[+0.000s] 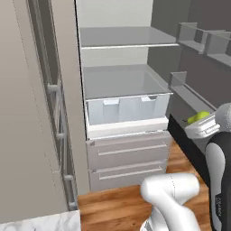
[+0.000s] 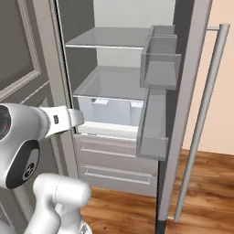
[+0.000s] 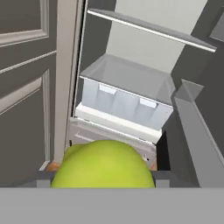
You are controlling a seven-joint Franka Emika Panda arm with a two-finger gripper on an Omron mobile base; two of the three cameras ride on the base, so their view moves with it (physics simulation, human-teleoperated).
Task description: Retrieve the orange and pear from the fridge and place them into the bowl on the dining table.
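1. Left base view: the fridge (image 1: 122,103) stands open, pale grey-beige, with flat grey shelves, a clear boxy drawer and two smooth lower drawers above a wooden floor. At far right the yellow-green pear (image 1: 198,117) sits at the tip of the white arm.
2. Right base view: the open door carries clear square bins and a long bar handle (image 2: 203,119).
3. Hand view: the smooth, rounded pear (image 3: 103,165) sits right between the jaws (image 3: 103,180), which stand partly open and closed against its sides, in front of the fridge drawers.
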